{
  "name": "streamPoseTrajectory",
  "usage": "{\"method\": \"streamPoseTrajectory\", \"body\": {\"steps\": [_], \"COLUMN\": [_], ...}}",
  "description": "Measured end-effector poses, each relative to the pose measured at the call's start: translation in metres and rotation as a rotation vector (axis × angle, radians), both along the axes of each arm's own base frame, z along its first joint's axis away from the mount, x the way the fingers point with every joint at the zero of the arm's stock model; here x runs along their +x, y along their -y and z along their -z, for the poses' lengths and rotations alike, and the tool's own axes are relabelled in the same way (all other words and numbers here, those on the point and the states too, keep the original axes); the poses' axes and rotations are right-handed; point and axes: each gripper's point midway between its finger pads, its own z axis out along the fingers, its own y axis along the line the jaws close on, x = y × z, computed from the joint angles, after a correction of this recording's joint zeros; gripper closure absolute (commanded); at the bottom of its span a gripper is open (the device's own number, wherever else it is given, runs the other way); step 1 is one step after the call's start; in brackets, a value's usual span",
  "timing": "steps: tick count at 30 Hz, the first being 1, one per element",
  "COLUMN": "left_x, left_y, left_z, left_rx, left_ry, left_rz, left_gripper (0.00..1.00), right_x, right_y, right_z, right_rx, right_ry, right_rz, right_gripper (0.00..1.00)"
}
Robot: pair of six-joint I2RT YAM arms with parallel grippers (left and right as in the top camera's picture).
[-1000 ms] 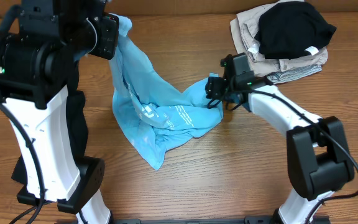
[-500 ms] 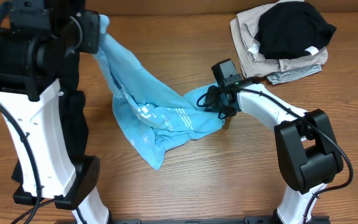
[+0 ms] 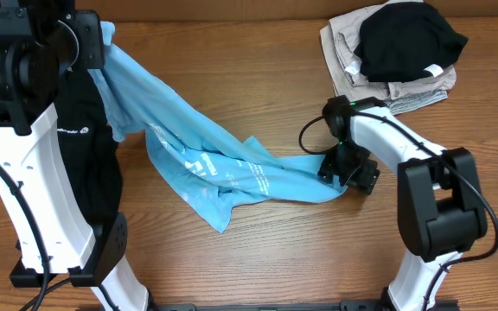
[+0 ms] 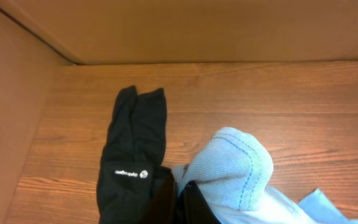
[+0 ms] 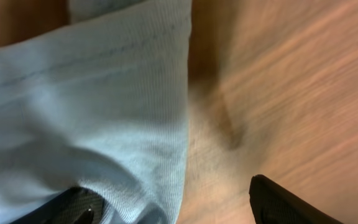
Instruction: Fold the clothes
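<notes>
While the left gripper (image 4: 180,199) was clamped shut on a bunched corner of it, the light blue T-shirt (image 3: 206,160) stretched out as a long, creased band with white lettering across its middle. It sat well to the left of the stack of clothes (image 3: 392,60) and nearer the robot than that stack. Its long axis ran on a slant. The raised end pointed up toward the far left of the stack, where the left gripper held it. The low end lay on the table (image 3: 258,259) just in front of the stack, where it reached the right gripper (image 3: 346,173). A loose fold sagged off the band's middle toward the near edge of the table. The right gripper's jaws stood wide apart, with bare wood showing between them in the right wrist view. The shirt's hem was draped over one finger (image 5: 79,208) and nothing was pinched. A long black garment (image 3: 89,173) with a small white logo lay farther left of the stack than the shirt did, right beside the white link of the left arm (image 3: 33,199). The stack itself had a black piece on top of beige ones.
</notes>
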Motion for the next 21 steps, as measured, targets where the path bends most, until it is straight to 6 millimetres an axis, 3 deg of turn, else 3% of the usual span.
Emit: {"method": "streamPoseTrajectory", "body": {"steps": [3,6,9,12,17,21], "left_x": [0.001,0.003,0.005,0.008,0.013,0.014], "left_y": [0.002,0.003,0.005,0.007,0.008,0.009], "left_z": [0.003,0.010,0.021,0.034,0.046,0.049], "left_rx": [-0.007,-0.011,-0.017,-0.024,-0.029,-0.032], "left_ry": [-0.011,-0.035,-0.076,-0.119,-0.154,-0.162], "left_rz": [0.009,0.014,0.020,0.027,0.032,0.034], "left_gripper": [0.96,0.96,0.96,0.96,0.96,0.96], "right_x": [0.023,0.050,0.082,0.101,0.114,0.113], "right_y": [0.003,-0.006,-0.028,-0.052,-0.092,-0.101], "right_z": [-0.012,-0.037,-0.072,-0.089,-0.087,-0.067], "right_rx": [0.044,0.106,0.173,0.209,0.242,0.239], "right_ry": [0.111,0.272,0.466,0.574,0.637,0.601], "right_rz": [-0.023,-0.102,-0.239,-0.371,-0.573,-0.635], "right_gripper": [0.23,0.23,0.23,0.24,0.27,0.27]}}
